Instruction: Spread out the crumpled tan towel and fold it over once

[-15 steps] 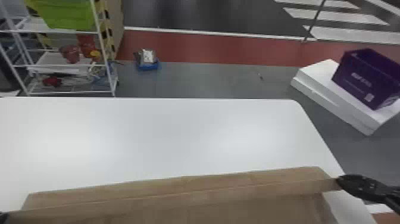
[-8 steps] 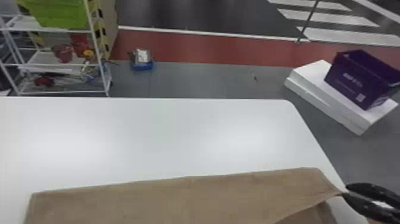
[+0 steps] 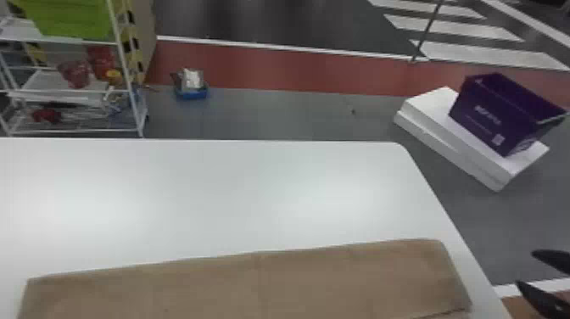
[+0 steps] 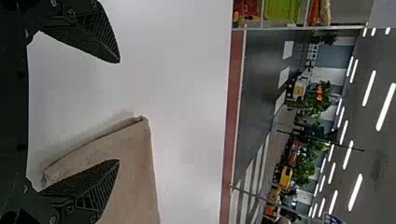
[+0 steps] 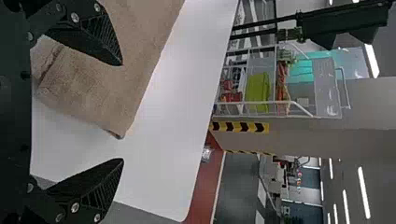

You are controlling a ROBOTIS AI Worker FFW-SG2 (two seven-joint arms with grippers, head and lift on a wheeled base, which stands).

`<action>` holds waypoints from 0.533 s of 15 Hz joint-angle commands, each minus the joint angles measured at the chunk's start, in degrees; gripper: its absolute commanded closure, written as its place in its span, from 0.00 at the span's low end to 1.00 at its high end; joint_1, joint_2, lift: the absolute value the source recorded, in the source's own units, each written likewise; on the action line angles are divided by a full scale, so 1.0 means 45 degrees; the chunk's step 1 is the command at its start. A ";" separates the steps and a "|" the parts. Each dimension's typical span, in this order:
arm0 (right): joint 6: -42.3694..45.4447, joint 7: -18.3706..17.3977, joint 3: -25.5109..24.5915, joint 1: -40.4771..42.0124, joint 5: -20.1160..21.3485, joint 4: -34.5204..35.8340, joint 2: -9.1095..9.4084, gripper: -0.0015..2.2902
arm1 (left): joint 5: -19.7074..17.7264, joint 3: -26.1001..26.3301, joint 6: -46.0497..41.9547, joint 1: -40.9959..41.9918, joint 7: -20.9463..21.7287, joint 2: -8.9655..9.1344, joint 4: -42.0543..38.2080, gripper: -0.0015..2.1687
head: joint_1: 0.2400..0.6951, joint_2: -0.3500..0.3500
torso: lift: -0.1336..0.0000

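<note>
Tan towel [image 3: 254,284], flat and smooth in the head view, stretched across the near part of the white desk [image 3: 237,191]! Far edge slightly slanted, left end nearer the robot; right end close beside the desk's side, just a slim bare strip between. Plenty of open room beyond, right up to the far rim and its rounded corner. Right tool [image 3: 525,268] out past the desk's side, fingers parted, holding nothing. Pale lettering and a small square code on the purple box [image 3: 487,114], perched tilted on white slabs [image 3: 449,144] on the floor. Off left, a white rack [image 3: 46,81] with a green bin [image 3: 72,19].

Over to the left wrist view: left tool [image 4: 119,111] spread wide, empty, one finger in front of the towel, the other against open desk. Touching or not, cannot tell. Rolled-looking edge at the towel's end, running to a neat corner. Beyond, green plants [image 4: 308,107] and long ceiling lights [image 4: 385,106].

And the right wrist view: right tool [image 5: 122,112] wide and empty, stacked layers in plain sight at the towel's end, bare desk around the corner. Farther off, a yellow-and-black chevron strip [image 5: 240,127].
</note>
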State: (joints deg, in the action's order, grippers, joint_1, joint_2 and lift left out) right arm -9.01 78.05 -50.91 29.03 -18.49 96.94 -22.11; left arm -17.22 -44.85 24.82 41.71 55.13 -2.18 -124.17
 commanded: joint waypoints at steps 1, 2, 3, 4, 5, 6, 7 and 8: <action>-0.1075 0.0062 -0.0269 0.0053 -0.0207 0.0803 0.0479 0.07 | -0.0704 -0.0052 0.0062 -0.0108 -0.0162 0.0055 -0.0044 0.10 | 1.00 0.22 | 0.07; -0.1035 0.0062 -0.0327 0.0033 -0.0285 0.0978 0.0674 0.13 | -0.0782 0.0065 0.0062 -0.0186 -0.0181 0.0074 -0.0122 0.13 | 1.00 0.23 | 0.07; -0.0996 0.0062 -0.0386 -0.0025 -0.0441 0.1115 0.0948 0.18 | -0.0782 0.0358 0.0179 -0.0186 -0.0279 0.0192 -0.0415 0.15 | 1.00 0.24 | 0.07; -0.1075 0.0062 -0.0347 -0.0143 -0.0480 0.1154 0.1143 0.23 | -0.0743 0.0690 0.0335 -0.0186 -0.0338 0.0426 -0.0806 0.15 | 1.00 0.24 | 0.07; -0.1075 0.0062 -0.0288 -0.0221 -0.0578 0.1174 0.1397 0.23 | -0.0723 0.0964 0.0765 -0.0166 -0.0416 0.0518 -0.1138 0.15 | 1.00 0.23 | 0.07; -0.0996 0.0062 -0.0171 -0.0338 -0.0578 0.1154 0.1651 0.23 | -0.0723 0.1393 0.1507 -0.0127 -0.0494 0.0518 -0.1450 0.19 | 1.00 0.21 | 0.07; -0.0840 0.0062 -0.0132 -0.0455 -0.0578 0.1154 0.1905 0.26 | -0.0606 0.1842 0.2367 -0.0069 -0.0631 0.0518 -0.1723 0.32 | 1.00 0.19 | 0.07; -0.0684 0.0062 -0.0073 -0.0572 -0.0578 0.1115 0.2100 0.26 | -0.0196 0.2487 0.2953 0.0048 -0.0709 0.0518 -0.2056 0.38 | 1.00 0.17 | 0.07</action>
State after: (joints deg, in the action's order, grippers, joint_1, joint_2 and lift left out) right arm -12.93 78.05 -51.59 27.14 -21.08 102.12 -14.00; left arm -19.71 -37.07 33.97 41.39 52.13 -0.12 -131.48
